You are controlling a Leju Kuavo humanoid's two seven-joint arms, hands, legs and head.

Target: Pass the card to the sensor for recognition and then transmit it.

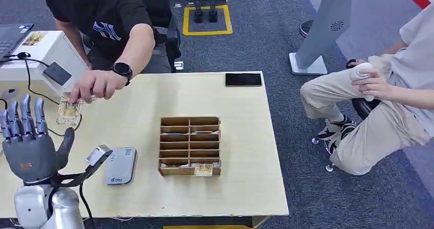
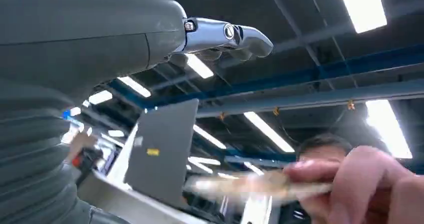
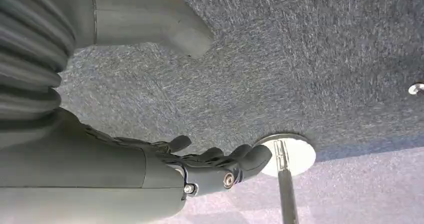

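A pale wooden table [image 1: 245, 137] stood on grey carpet, with a slotted wooden card rack [image 1: 190, 145] near its middle, a grey card reader [image 1: 121, 165] toward the front left, and a black phone [image 1: 243, 79] at the far edge. The robot's left hand [image 1: 28, 139] was raised over the front left corner, fingers spread and upright, holding nothing. A person's hand [image 1: 97, 84] reached in over the far edge, pinching the card [image 1: 68, 111] just beyond those fingers. The right hand [image 3: 200, 166] hung over the carpet, fingers open and extended, holding nothing. Taking the card well would probably mean closing thumb against fingers only once it lay between them, gripping its edge so the face stayed clear for the reader
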